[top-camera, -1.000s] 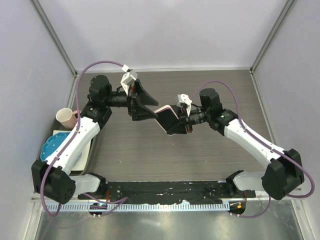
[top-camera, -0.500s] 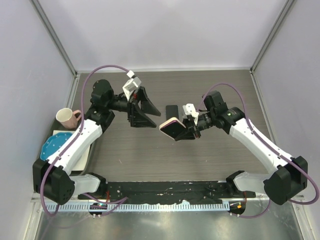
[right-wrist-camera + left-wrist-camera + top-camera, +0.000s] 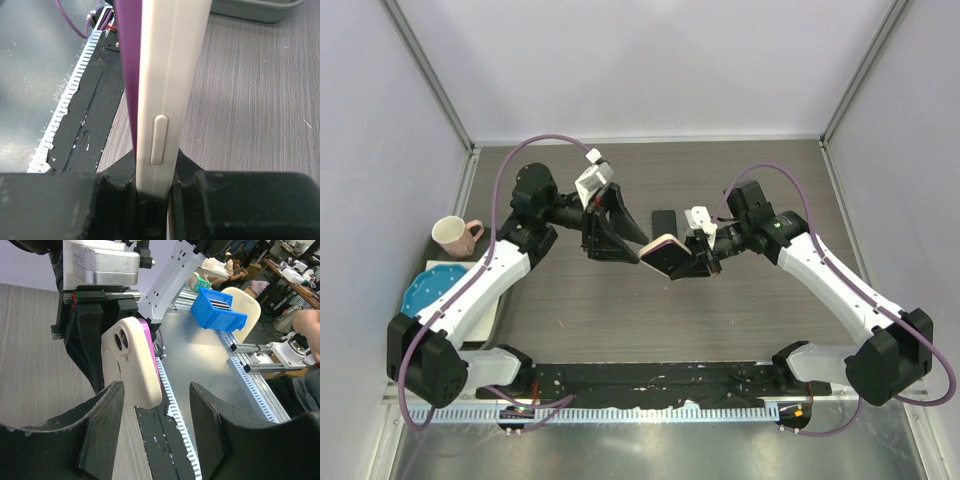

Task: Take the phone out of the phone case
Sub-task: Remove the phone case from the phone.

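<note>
Mid-table handoff, seen from above. At far 9 o'clock a pink mug and a blue plate sit out of play near the table edge.

Moving right, the left gripper stands at the 9 o'clock side of the phone case, fingers apart. In the wrist view they straddle the case's lower corner. One finger looks v. close to it, but contact can't be told, and there is no grip there yet.

At ctr the cream case is held above the table, tilted, w/ its camera cut-out facing the left arm. The phone, purple, shows its broad black front face and appears fully seated inside. Just beside it, at 12 o'clock, a small dark flat rectangle lies on the tabletop. What it is can't be told.

At 3 o'clock the right gripper is clamped on one end of the case, phone incl., jaws pressing both faces.

Status: pickup and presentation look done, separation not begun. Prob. left to do: the second arm takes hold, case and phone get peeled apart, and the phone ends up free.
</note>
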Available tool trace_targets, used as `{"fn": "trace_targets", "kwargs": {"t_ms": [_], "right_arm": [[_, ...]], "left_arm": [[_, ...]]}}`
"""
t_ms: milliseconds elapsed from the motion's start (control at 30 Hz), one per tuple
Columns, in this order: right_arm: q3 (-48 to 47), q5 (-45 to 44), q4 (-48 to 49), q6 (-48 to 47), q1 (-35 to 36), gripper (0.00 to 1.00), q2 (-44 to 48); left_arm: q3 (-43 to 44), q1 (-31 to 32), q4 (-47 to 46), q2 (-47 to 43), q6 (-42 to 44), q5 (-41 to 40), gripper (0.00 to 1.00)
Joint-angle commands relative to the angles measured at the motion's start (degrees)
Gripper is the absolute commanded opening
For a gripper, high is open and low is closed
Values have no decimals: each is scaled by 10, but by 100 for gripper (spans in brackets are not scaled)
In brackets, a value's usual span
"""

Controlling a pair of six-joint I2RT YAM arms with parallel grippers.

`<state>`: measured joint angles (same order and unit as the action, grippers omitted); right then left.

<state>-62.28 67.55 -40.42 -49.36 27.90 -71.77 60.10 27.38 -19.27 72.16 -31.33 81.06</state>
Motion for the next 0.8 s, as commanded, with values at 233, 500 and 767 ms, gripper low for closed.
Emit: {"fn": "trace_targets", "kwargs": {"t_ms": [233, 500, 767], "right_arm": [[-32, 20, 22, -1, 1, 1, 18], [-29, 20, 23, -5, 0, 1, 19], [-40, 27, 4, -34, 1, 1, 15]], "left_arm": [[-5, 12, -25, 8, 4, 16, 47], [-7, 12, -25, 11, 9, 16, 36], [1, 22, -23, 18, 5, 33, 6]]}}
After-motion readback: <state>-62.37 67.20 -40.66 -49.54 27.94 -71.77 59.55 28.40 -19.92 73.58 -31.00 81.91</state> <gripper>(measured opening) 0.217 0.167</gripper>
